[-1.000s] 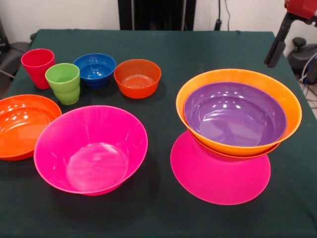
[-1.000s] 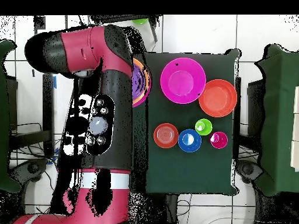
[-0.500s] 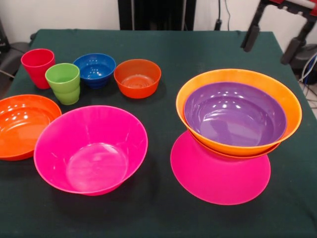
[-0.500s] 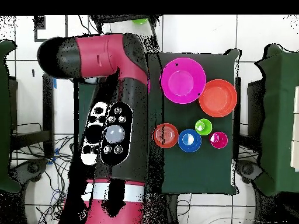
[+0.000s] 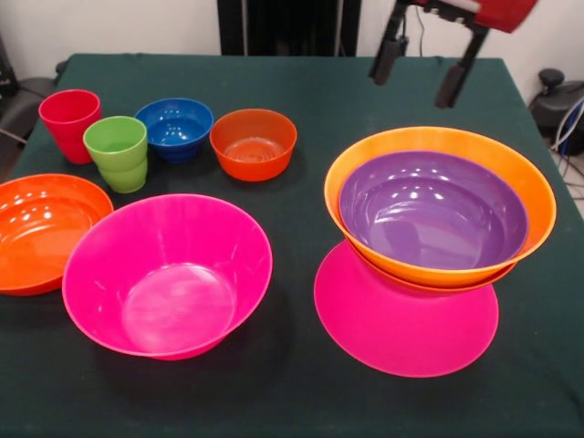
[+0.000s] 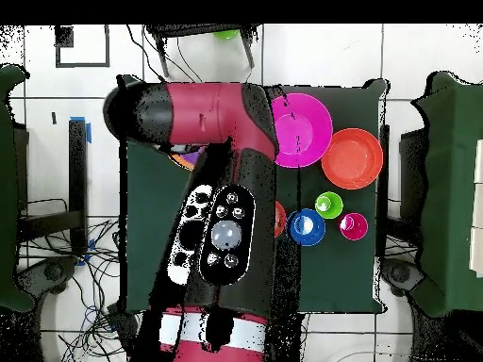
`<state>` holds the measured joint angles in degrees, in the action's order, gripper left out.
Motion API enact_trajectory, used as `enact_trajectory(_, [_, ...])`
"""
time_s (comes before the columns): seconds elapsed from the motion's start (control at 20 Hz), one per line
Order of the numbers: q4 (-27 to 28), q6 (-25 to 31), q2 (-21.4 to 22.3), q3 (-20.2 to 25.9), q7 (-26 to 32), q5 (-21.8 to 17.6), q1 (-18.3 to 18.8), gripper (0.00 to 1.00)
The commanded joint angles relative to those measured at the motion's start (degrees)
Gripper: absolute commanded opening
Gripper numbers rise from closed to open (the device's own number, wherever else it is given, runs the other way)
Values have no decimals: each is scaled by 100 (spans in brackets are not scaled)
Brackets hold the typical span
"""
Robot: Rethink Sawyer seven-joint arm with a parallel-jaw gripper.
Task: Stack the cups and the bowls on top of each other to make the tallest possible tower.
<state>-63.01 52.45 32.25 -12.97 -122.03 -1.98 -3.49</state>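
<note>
The tower stands at the right: an upturned hot pink bowl (image 5: 401, 328) as base, then a large orange bowl (image 5: 438, 139) with a purple bowl (image 5: 429, 214) nested in it. My gripper (image 5: 422, 66) hangs open and empty above the table behind the tower. On the left are a red cup (image 5: 69, 119), a lime green cup (image 5: 117, 151), a small blue bowl (image 5: 175, 126), a small red-orange bowl (image 5: 254, 141), a shallow red-orange bowl (image 5: 41, 228) and a large hot pink bowl (image 5: 166, 274). From overhead, the arm (image 6: 222, 189) hides the tower.
The overhead view shows the loose pink bowl (image 6: 307, 127), the shallow red-orange bowl (image 6: 352, 158), the green cup (image 6: 328, 205), the red cup (image 6: 354, 226) and the blue bowl (image 6: 307, 227) beside the arm. The table (image 5: 301, 82) wears a dark green cloth.
My gripper has swung from the table's right corner leftward to behind the tower. In the overhead view the arm has swept over the table, covering the tower and the small red-orange bowl.
</note>
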Motion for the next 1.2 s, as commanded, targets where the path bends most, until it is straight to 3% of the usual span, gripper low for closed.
enact_trajectory(0.05, [-1277,-425,184,671,870,-395,196,100])
enact_trajectory(0.7, [-2525,-923,1061,1017,1095,-330,914,100])
enact_trajectory(1.2, [-2825,-1858,675,1180,553,-601,1157,100])
